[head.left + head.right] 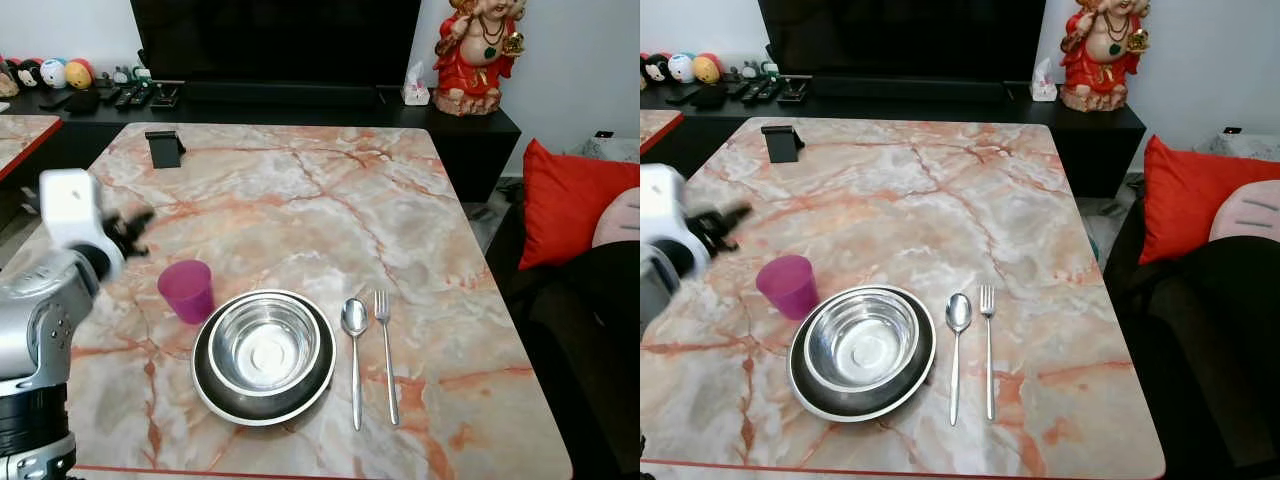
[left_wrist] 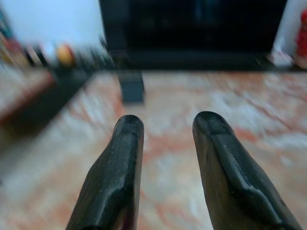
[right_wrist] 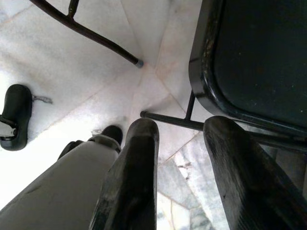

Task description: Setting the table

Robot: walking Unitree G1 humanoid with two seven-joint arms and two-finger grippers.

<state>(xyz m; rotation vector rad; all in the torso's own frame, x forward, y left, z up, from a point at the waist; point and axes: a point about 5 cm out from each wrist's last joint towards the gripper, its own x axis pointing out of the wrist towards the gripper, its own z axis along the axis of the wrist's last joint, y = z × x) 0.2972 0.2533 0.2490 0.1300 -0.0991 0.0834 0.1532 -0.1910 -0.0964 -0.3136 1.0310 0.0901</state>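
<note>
- Table setting (image 1: 265, 355) sat at the near edge of the marble table (image 1: 300, 200), close to finished by the look of it.
- Steel bowl (image 1: 265, 345) nested on a dark plate (image 1: 205, 385), dead centre of the setting.
- Spoon (image 1: 354, 345) and fork (image 1: 384, 340) lay side by side at 3 o'clock of the plate, handles toward the near edge, just apart from each other.
- Pink cup (image 1: 187, 290) stood upright at 10 o'clock of the plate, just beside its rim.
- Left gripper (image 1: 130, 232) hung above the table at 10 o'clock of the cup, near it but not touching; fingers (image 2: 120, 163) parted and holding nothing in the left wrist view.
- Right gripper (image 3: 180, 163) hung down by a black chair (image 3: 254, 57) over a pale floor, fingers apart, empty, idle.
- Judged: plate, bowl, cutlery and cup all placed; little left, perhaps a napkin or nothing at all.
- Small black stand (image 1: 164, 147) stayed out at the far corner, at 11 o'clock of the setting.
- Red figurine (image 1: 478, 55) and tissue box (image 1: 415, 90) sat on the dark cabinet beyond.
- No brand, label or legible writing anywhere.
</note>
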